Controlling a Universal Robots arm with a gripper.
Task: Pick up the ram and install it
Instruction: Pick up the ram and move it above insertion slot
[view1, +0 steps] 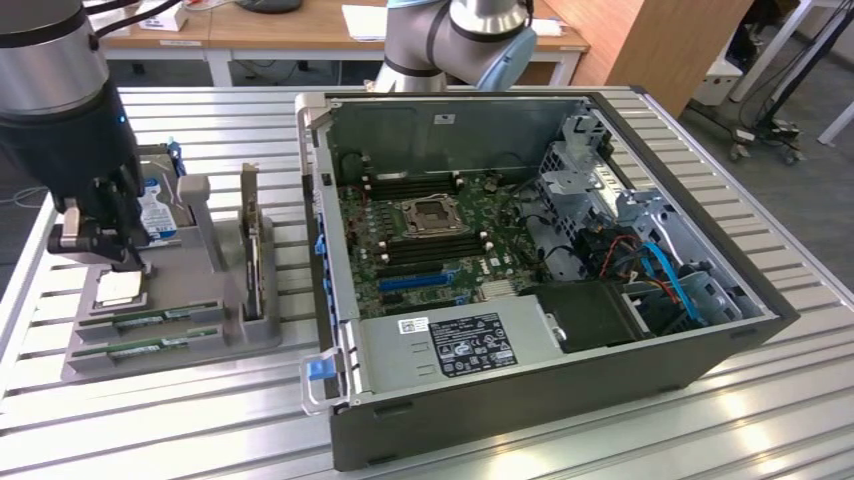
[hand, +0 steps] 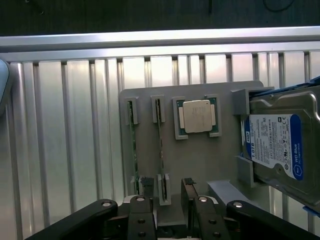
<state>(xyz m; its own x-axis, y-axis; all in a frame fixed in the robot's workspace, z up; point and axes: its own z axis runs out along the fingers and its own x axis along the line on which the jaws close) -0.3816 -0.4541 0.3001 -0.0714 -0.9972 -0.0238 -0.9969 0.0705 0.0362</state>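
Observation:
Two green ram sticks lie on edge in slots of a grey fixture tray (view1: 214, 335) on the exterior view's left; one ram stick (view1: 150, 319) sits behind the other (view1: 140, 347). In the wrist view they run as thin lines, one ram stick (hand: 160, 135) in line with the gap between my fingers, the other (hand: 132, 145) just beside it. My gripper (view1: 120, 258) (hand: 168, 192) hangs open above the tray, over the stick ends, holding nothing. The open computer case (view1: 340, 200) shows its motherboard (view1: 427, 225).
The tray also carries a silver processor chip (hand: 198, 116), a hard drive with a blue-white label (hand: 280, 145) and an upright dark expansion card (view1: 250, 235). The case stands close on the tray's right, on a ribbed metal table (view1: 747, 420). Cables and a drive cage (view1: 587, 180) crowd the case.

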